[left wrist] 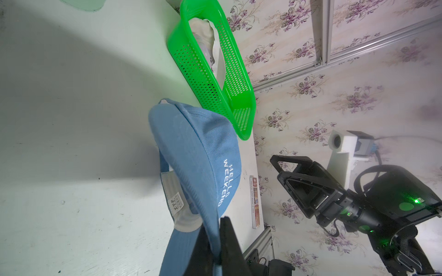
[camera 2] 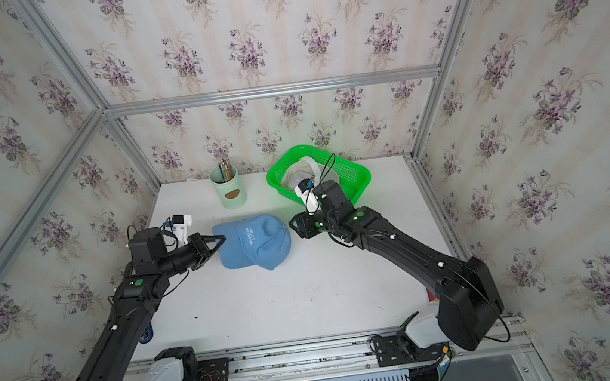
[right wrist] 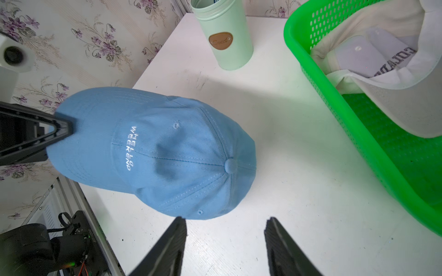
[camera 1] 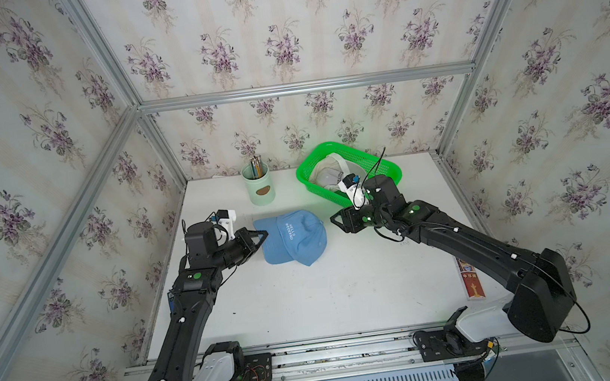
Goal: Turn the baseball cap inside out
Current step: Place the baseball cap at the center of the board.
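My left hand (camera 1: 262, 237) is pinched on the brim of the baseball cap (camera 1: 295, 239), which is held up over mid-table (camera 1: 328, 306), its long axis running toward the right edge (brim left, crown right). My right hand (camera 1: 335, 221), spread and empty, waits just beside the crown, so I judge it best placed to push in. The green basket (camera 1: 323, 144) sits beyond, near the far edge.

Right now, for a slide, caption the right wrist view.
Left gripper pinches the brim of the blue baseball cap; open right gripper hovers near its crown.
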### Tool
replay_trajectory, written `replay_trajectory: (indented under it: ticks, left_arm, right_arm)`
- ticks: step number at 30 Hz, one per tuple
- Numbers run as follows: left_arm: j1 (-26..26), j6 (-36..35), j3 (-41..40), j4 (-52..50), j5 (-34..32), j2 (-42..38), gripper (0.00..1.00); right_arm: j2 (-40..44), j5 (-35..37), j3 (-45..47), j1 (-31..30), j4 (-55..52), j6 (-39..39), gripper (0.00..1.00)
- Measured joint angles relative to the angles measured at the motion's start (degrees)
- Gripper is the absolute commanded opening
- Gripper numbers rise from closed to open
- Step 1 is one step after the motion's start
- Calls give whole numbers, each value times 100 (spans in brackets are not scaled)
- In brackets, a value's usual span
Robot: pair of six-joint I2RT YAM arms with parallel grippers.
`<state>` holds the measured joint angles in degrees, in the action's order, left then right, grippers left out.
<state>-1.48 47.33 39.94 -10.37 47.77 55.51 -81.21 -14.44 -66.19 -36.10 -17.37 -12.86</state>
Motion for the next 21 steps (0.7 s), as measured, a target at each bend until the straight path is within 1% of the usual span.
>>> replay_trajectory:
  ticks: [3,7,9,11,13,18,21]
  left_arm:
    - [-262,293,-332,385,315,90,2]
    - [-605,249,-221,501,713,444,3]
    - [-984,249,-229,584,901,586,3]
    - [-1478,258,-317,776,1082,730,3]
    - [-1792,275,-396,986,1198,929,3]
    - [-1934,437,-850,1705,1414,1287,3]
    - [-2022,691,-1150,2297,1478,1462,4]
  right_arm:
    - [-61,9,-59,-13,35,0,58]
    - [-234,83,-164,-17,26,2,57]
    - [-297,131,-205,-22,13,2,57]
    - [-343,138,-247,-39,7,2,57]
    - [-374,146,-271,-57,13,2,57]
    - [-474,146,-334,-76,-4,2,57]
    - [-538,146,-376,-103,-7,17,57]
